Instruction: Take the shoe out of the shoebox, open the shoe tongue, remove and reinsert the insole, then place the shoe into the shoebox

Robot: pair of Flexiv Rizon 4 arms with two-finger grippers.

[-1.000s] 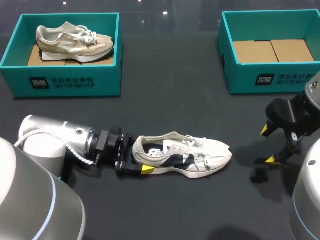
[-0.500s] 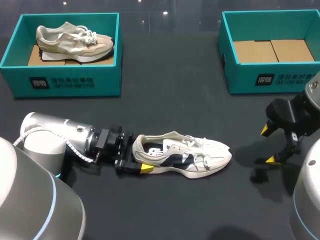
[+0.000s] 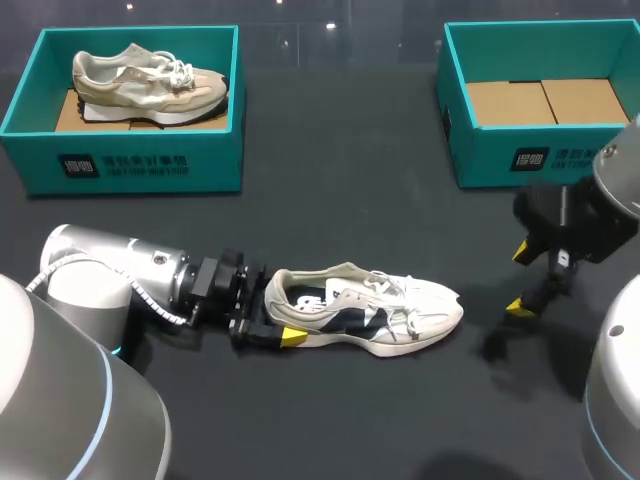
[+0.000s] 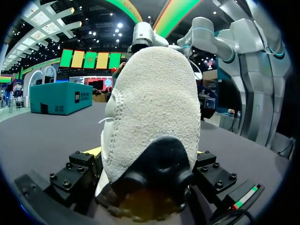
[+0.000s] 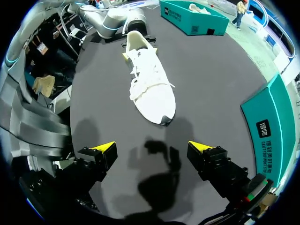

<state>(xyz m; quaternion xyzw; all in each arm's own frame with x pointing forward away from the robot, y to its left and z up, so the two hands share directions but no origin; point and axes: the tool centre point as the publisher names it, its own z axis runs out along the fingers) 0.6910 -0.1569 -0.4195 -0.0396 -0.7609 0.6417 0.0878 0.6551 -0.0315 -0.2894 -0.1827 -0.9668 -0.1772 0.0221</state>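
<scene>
Head view: the shoe [image 3: 365, 310] lies on its sole at the near middle of the table [image 3: 330, 200], heel to the left. It is well apart from the empty box [image 3: 530, 160] at far right. My left gripper [image 3: 275, 320] clamps the heel, I judge to steady it. My right gripper [image 3: 518, 278] hangs open, right of the toe.

Left wrist view: the heel sits pinched between both fingers [image 4: 91, 151].

Right wrist view: the right gripper [image 5: 152, 149] holds nothing. The shoe [image 5: 149, 79] lies ahead, toe toward it and laces up, so I think the tongue is reachable.
</scene>
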